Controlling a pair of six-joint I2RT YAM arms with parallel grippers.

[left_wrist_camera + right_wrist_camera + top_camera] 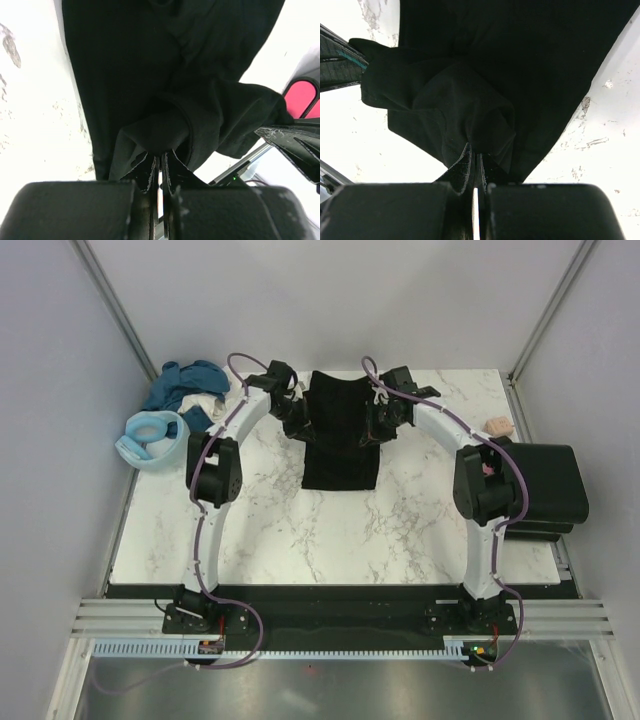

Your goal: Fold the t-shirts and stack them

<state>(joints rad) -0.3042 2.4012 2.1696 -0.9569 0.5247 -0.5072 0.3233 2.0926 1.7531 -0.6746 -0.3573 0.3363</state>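
A black t-shirt (340, 445) hangs between my two grippers over the far middle of the table, its lower part draped onto the marble. My left gripper (297, 418) is shut on a bunched fold at the shirt's left side, and the left wrist view shows the cloth (150, 75) pinched at the gripper's tips (162, 156). My right gripper (378, 418) is shut on the right side in the same way, with the cloth (520, 65) gathered at its tips (476, 157). Teal-blue (185, 383), white (211, 400) and light blue (150, 440) t-shirts lie crumpled at the far left.
A stack of folded black shirts (545, 485) sits at the table's right edge. Behind it lies a small pinkish-beige block (498, 426). Grey walls close in on both sides. The marble table (330, 540) is bare in front of the hanging shirt.
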